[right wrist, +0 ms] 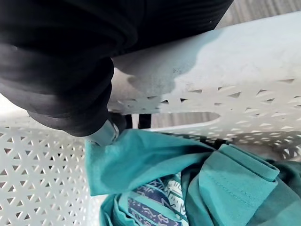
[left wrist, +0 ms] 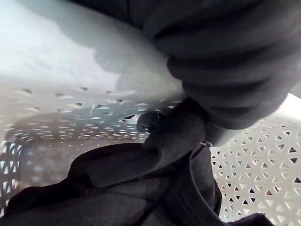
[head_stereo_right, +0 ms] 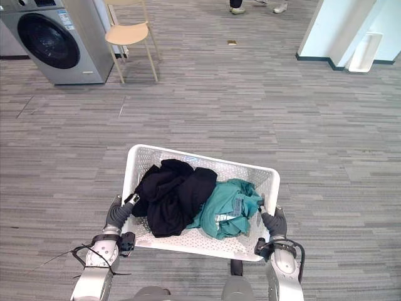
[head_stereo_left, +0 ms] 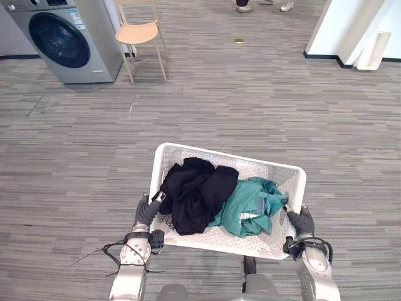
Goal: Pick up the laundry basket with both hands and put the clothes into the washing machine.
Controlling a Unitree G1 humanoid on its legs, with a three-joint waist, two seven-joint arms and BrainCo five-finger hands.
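Laundry basket, white perforated plastic, sits gripped between both hands: the left hand hooks over its left rim and the right hand over its right rim. Black clothes fill the left half, a teal garment the right. Open grey floor stretches ahead to the washing machine, well apart at far left, with a wooden chair just beside it.

Grey plank floor, a pale wooden chair far left, white wall with dark skirting far right
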